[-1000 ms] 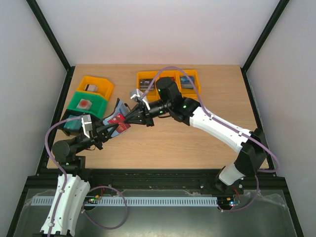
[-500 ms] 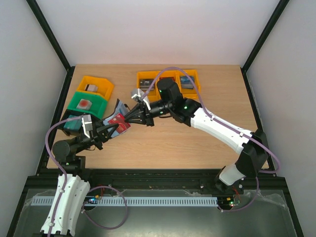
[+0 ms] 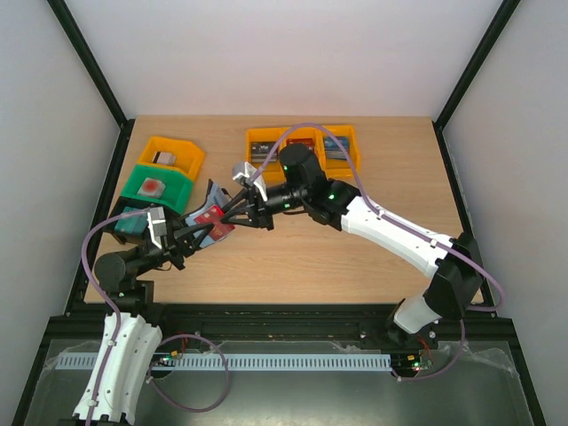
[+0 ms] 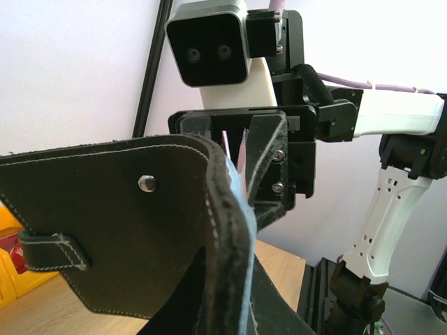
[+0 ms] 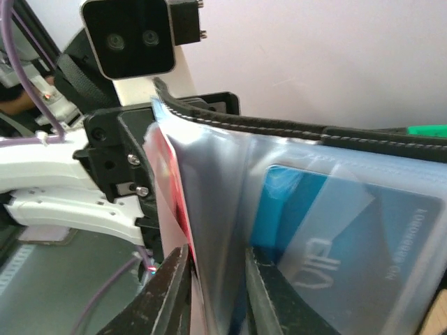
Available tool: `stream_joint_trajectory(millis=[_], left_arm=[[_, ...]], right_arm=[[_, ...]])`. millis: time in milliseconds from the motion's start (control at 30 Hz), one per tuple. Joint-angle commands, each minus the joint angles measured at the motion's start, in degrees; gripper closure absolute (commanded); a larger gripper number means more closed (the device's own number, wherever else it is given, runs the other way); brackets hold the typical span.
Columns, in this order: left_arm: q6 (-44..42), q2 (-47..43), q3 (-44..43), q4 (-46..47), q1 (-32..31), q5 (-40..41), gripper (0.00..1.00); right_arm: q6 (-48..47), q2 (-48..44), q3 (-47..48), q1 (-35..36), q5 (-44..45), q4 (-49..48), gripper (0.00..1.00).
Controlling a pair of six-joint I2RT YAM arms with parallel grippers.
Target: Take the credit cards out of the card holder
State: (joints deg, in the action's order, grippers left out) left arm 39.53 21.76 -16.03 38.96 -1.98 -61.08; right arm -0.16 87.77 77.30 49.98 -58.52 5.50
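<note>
I hold the card holder (image 3: 206, 213) up off the worktop (image 3: 355, 257) with my left fingers (image 3: 193, 232). I cannot see their tips behind the leather. I think they are squeezed tight on it, because it hangs in the air with nothing under it. Held like this, it falls open and its pockets face my other arm.

My right fingers (image 3: 235, 211) reach in from the far side. They are almost closed, with only a thin gap. In that gap is the edge of a red card (image 5: 171, 188) and a bit of clear pocket. One finger is at the red side and the other is at the plastic. I think I am closing on the red card to pull it out. A blue card (image 5: 335, 237) sits in the next pocket, just right of my right fingers, and nothing touches it.
</note>
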Motion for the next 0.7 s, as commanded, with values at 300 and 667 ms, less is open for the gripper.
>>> stream_joint_trajectory(millis=[300,667], left_arm=[[-0.17,-1.01,-0.23,2.28,-0.39,-0.57,0.86],[-0.33,-0.88,-0.21,1.63,-0.39,0.86,0.91]], right_arm=[[-0.57,-1.13,0.04,-1.32,-0.86,-1.85,0.98],[-0.37,-3.54,-0.88,-4.30,-0.59,-1.25,0.98]])
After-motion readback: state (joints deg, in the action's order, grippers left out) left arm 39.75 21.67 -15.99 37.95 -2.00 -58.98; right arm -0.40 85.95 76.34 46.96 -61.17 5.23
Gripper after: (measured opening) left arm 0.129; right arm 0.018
